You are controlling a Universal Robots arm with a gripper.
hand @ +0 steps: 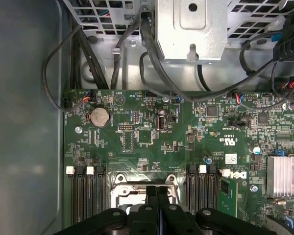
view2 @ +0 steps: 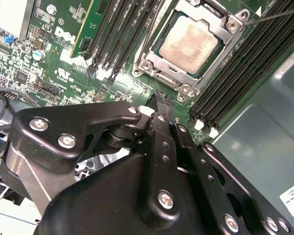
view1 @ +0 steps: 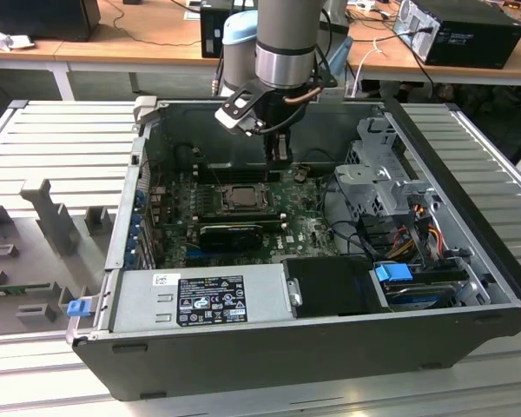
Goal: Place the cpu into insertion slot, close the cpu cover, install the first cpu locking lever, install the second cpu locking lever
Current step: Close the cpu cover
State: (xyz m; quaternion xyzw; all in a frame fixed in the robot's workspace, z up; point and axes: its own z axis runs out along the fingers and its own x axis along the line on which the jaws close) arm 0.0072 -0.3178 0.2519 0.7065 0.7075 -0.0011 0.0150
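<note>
The cpu [view2: 188, 46], a pale square chip, lies flat in the insertion slot [view1: 241, 198] on the green motherboard. The grey cpu cover [view2: 208, 73] lies down around it as a frame, with the chip's face showing through the cut-out. A thin wire lever [view2: 277, 16] sticks out from the socket's corner over the memory slots. My gripper [view2: 162, 100] hangs over the board just beside the socket, its black fingers [hand: 157, 198] pressed together, shut on nothing. In the exterior view the gripper [view1: 280, 156] sits a little beyond the socket, towards the exterior view's right.
The open computer case [view1: 269, 347] surrounds the work area. A black part [view1: 233, 234] lies in front of the socket, memory slots [view2: 245, 73] flank it, and a drive cage [view1: 378, 178] with loose cables [hand: 152, 63] stands at the exterior view's right.
</note>
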